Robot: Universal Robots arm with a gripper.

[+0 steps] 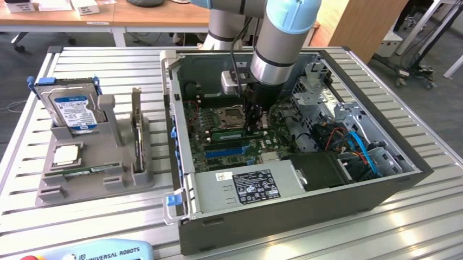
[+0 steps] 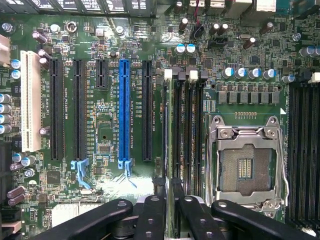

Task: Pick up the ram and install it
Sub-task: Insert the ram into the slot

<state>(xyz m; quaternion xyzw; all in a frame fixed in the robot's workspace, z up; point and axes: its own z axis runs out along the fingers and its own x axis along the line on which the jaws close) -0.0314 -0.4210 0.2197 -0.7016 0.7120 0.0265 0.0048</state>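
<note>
The ram (image 2: 170,130) is a thin green stick seen edge-on, standing upright in a black memory slot beside the empty processor socket (image 2: 247,165). My gripper (image 2: 170,220) straddles its near end. One dark finger (image 2: 150,215) stands on each side, slightly off the board, so the gripper is only slightly open. In the exterior view the gripper (image 1: 255,127) reaches straight down into the open computer case (image 1: 289,216), onto the motherboard next to the socket (image 1: 233,115).
A blue expansion slot (image 2: 124,110) and black slots lie beside the memory slots. The power supply (image 1: 246,187) and cables (image 1: 361,151) crowd the case. On the exterior view's left, a grey fixture (image 1: 94,179) holds a hard drive (image 1: 72,108), a silver chip (image 1: 66,155) and an upright card (image 1: 136,130).
</note>
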